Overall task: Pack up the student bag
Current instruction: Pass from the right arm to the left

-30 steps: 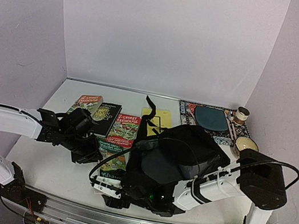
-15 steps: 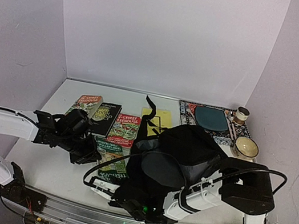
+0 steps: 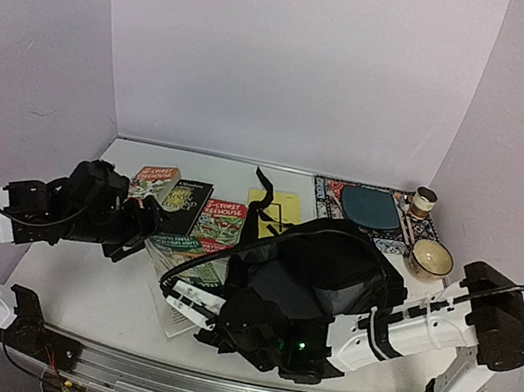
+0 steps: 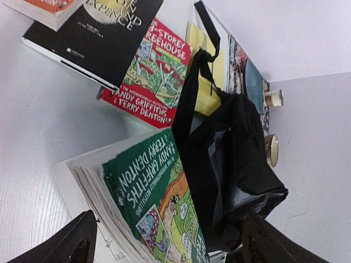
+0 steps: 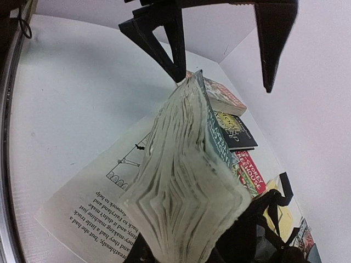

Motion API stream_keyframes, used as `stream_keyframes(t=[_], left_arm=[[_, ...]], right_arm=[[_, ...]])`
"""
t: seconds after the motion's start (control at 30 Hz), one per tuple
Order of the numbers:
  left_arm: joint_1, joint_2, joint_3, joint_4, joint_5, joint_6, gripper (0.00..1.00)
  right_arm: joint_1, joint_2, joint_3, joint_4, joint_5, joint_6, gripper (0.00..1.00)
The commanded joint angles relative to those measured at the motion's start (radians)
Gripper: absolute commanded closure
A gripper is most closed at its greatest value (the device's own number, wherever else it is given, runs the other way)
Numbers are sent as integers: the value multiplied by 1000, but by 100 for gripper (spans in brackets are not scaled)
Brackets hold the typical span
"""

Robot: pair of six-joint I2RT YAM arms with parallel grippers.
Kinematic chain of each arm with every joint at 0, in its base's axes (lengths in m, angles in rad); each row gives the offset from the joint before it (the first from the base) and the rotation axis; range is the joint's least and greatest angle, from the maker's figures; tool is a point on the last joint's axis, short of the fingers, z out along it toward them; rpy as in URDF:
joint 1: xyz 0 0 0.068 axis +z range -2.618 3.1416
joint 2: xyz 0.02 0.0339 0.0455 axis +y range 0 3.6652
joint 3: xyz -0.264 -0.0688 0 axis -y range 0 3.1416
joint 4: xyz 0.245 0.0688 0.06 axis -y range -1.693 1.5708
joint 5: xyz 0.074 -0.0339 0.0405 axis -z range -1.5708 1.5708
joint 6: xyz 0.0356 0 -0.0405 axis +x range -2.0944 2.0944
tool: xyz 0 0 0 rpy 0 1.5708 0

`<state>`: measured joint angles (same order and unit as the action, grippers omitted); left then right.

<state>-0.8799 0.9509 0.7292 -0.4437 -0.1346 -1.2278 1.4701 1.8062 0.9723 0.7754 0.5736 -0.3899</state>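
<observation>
- Student bag (image 3: 325, 268) lies slumped on the tabletop (image 3: 92, 293), just beyond the right pincer (image 5: 222, 82) and close against that arm. From the left pincer (image 4: 170, 219) it sits on the far side of a green book (image 4: 159, 203).
- Left pincer: jaws spread wide, with the tilted green book between them; no grip on it shows.
- Right pincer: jaws closed on the green book. The book's fanned page edges rise right before it, and one page (image 5: 93, 203) lies flat on the tabletop.
- Past the left pincer lie a red book (image 4: 156, 76) and a black book (image 4: 101, 38).
</observation>
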Motion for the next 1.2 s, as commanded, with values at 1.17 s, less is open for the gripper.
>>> stream_keyframes(t=[1.17], left_arm=[[7,271,-4,689,212,68,6]], right_arm=[[-211,-449,-145,-9,61,624,100]])
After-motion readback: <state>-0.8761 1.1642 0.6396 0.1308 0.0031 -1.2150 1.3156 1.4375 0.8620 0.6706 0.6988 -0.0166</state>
